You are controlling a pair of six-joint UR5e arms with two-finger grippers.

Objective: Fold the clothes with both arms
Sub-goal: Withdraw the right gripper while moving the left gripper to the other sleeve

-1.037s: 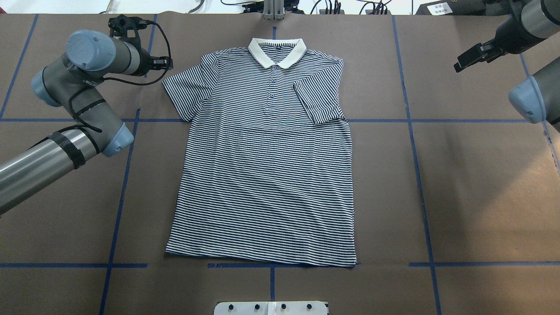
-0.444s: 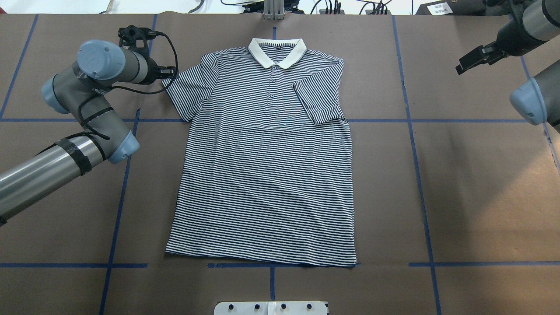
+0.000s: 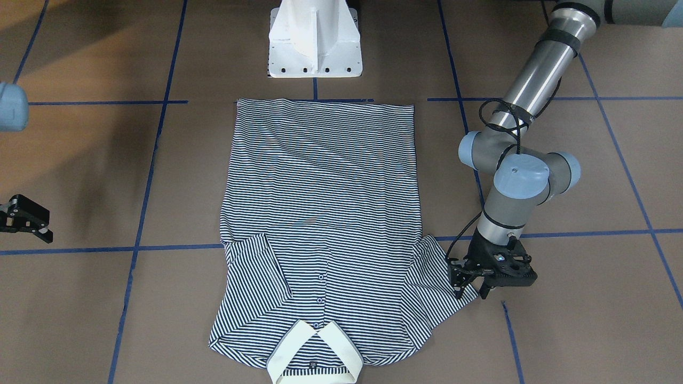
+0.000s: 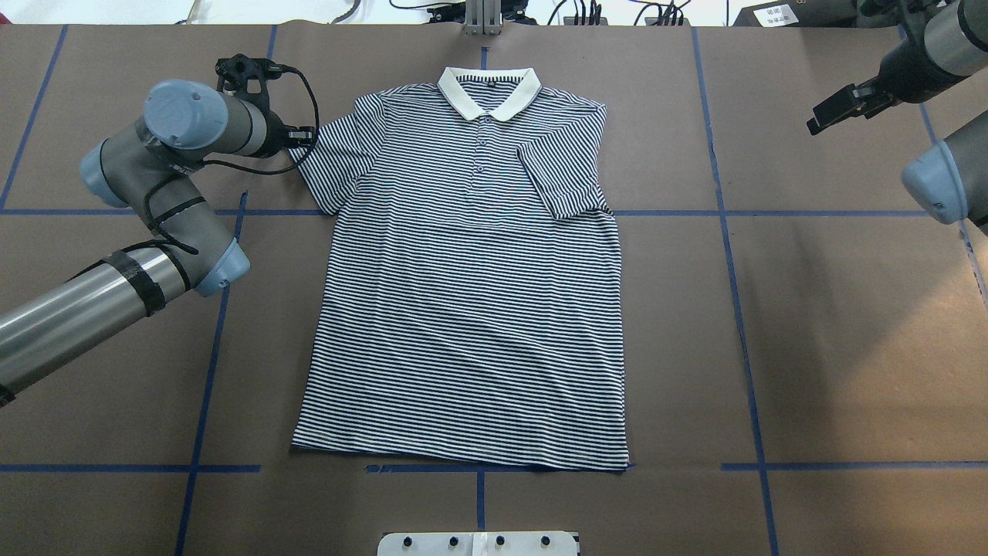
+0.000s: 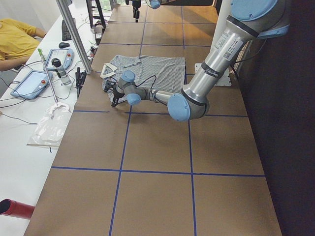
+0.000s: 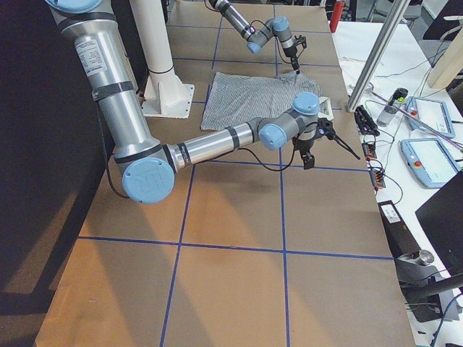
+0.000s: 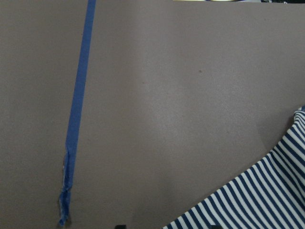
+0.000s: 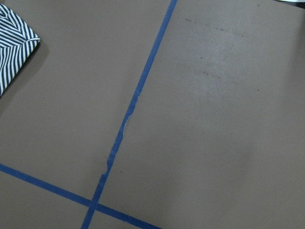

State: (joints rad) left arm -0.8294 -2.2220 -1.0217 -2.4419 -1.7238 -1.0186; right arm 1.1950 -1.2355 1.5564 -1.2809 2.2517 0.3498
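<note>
The striped polo shirt (image 4: pixel 471 309) lies flat, front up, with its cream collar (image 4: pixel 488 93) at the far side; it also shows in the front view (image 3: pixel 320 176). The sleeve on my right side (image 4: pixel 559 181) is folded in over the chest. The other sleeve (image 4: pixel 332 162) lies spread out. My left gripper (image 3: pixel 471 290) is open and low at that sleeve's outer tip, one finger on each side of the edge; it also shows from overhead (image 4: pixel 305 139). The left wrist view shows the sleeve edge (image 7: pixel 257 200). My right gripper (image 4: pixel 824 114) is open, empty, raised and far off to the right.
Brown paper with blue tape lines (image 4: pixel 725 216) covers the table. The white pedestal base (image 3: pixel 315 42) stands at the near edge by the shirt hem. An operator in yellow (image 5: pixel 15 39) and control tablets (image 5: pixel 29 83) are beyond the far edge.
My left arm has moved a little, lowering its gripper at the sleeve tip. My right gripper has barely moved. The shirt has not moved.
</note>
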